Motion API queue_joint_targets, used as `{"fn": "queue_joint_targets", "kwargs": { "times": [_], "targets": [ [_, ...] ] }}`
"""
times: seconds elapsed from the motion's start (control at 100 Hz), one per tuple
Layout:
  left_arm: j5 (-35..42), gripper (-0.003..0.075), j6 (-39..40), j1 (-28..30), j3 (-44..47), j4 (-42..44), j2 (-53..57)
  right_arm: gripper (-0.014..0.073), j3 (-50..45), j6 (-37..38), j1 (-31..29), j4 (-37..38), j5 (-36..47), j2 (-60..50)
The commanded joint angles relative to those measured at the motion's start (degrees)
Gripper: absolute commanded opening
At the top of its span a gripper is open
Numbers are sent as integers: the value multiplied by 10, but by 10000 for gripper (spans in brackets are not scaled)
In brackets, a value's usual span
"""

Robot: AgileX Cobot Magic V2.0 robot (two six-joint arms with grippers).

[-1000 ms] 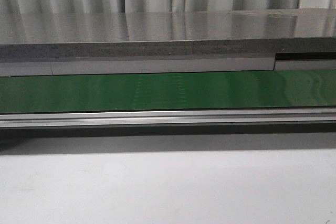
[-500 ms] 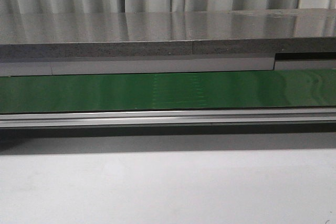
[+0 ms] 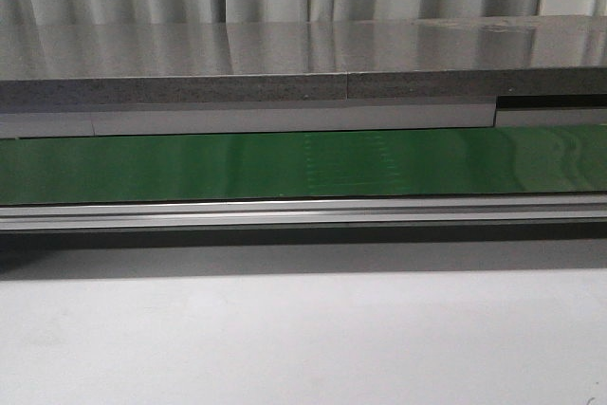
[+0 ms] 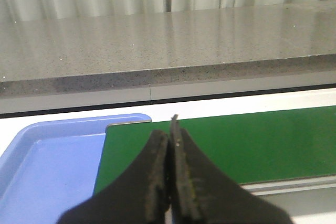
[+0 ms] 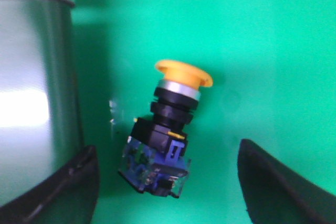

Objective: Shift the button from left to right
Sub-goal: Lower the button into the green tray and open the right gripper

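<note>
Front cam faces fwd, low over my green belt (image 3: 190,166); L wrist cam shares that belt, looking level; R wrist cam looks straight down, close.

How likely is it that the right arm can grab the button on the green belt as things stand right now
Probably yes. In the right wrist view the button lies on its side on the green belt, between the fingers of the open right gripper, with nothing covering it. Only the metal rail beside one finger looks close.

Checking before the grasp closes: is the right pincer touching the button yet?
Apart. The right wrist view shows the right pincer open, green belt visible between each finger and the button.
</note>
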State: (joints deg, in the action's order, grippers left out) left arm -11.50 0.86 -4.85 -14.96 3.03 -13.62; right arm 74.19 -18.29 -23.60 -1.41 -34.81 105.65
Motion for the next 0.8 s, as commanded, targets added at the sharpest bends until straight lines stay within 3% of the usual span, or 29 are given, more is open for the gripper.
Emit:
{"fn": "queue_joint_targets", "kwargs": {
  "times": [0.0,0.22,0.48,0.79],
  "targets": [
    [46,-20,0,-5,-15,-1,-5,551,17,4,-1,-20,36,-59],
    [46,-20,0,-5,-15,-1,-5,551,17,4,30,-102,48,-128],
    [46,-20,0,-5,-15,-1,-5,550,-1,4,128,-113,65,-204],
    [46,-20,0,-5,-15,-1,-5,550,-155,4,235,-131,207,-352]
  ]
}}
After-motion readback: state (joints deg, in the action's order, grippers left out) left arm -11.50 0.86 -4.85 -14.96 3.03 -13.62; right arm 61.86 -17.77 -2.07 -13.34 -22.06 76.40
